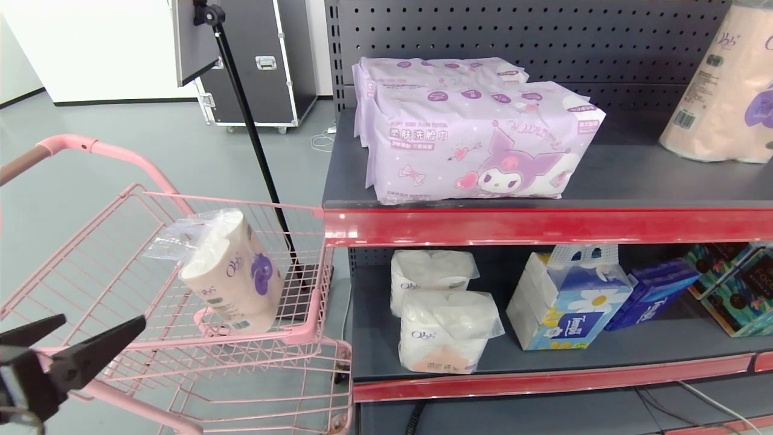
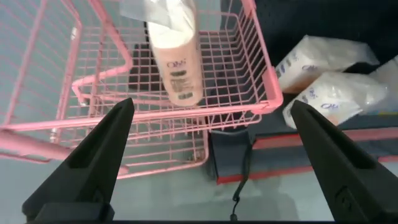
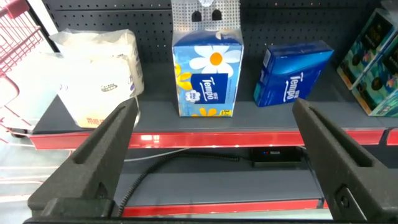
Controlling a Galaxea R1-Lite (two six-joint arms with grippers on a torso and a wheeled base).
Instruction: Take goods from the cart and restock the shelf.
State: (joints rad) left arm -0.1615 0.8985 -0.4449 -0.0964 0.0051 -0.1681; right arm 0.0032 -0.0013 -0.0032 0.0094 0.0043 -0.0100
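A pack of toilet-paper rolls (image 1: 232, 272) in clear wrap leans upright in the far corner of the pink wire cart (image 1: 90, 260); it is also in the left wrist view (image 2: 176, 56). My left gripper (image 1: 93, 338) is open at the cart's near side, short of the pack, with nothing between its fingers (image 2: 99, 155). My right gripper (image 3: 214, 106) is open, facing the lower shelf (image 3: 186, 118) low down, also empty. The upper shelf (image 1: 634, 175) holds two purple face-towel packs (image 1: 483, 145) and a tall peach roll pack (image 1: 724, 90).
On the lower shelf lie two white roll packs (image 1: 444, 329), a blue-and-white tissue pack (image 1: 567, 302), dark blue tissue packs (image 1: 655, 290) and teal boxes (image 1: 740, 290). A black stand pole (image 1: 253, 133) rises behind the cart. Cables (image 3: 155, 171) run under the bottom shelf.
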